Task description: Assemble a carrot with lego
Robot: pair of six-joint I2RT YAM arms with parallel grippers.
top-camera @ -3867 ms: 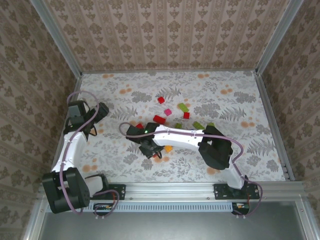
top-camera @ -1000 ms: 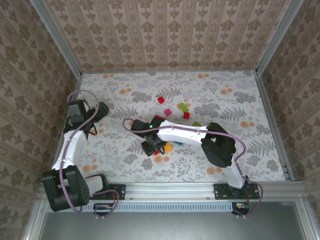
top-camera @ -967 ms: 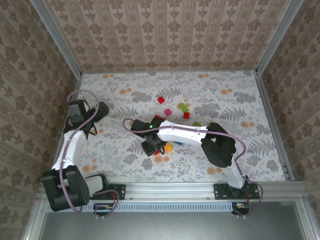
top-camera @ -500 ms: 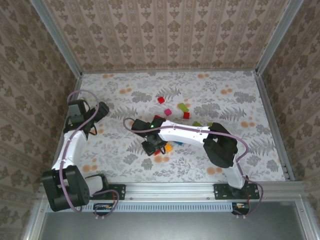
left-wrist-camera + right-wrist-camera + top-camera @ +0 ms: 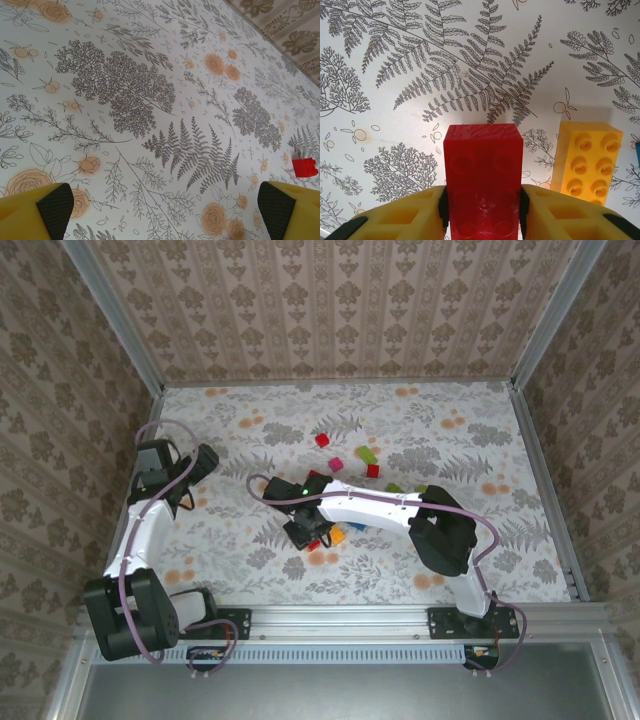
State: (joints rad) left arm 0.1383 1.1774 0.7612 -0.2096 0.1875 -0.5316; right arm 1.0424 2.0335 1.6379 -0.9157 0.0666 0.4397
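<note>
Your top camera looks down from behind the near edge over the whole table. Your left wrist camera slants low toward the wall; the right sits close above a red brick the top view shares

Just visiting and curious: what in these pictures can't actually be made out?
- Right wrist view: the red brick's near end, cut off by the bottom edge between the fingers.
- Right wrist view: a blue piece, cropped by the right edge.
- Top view: a green brick, half covered by the right arm; its studs are too small to see.
</note>
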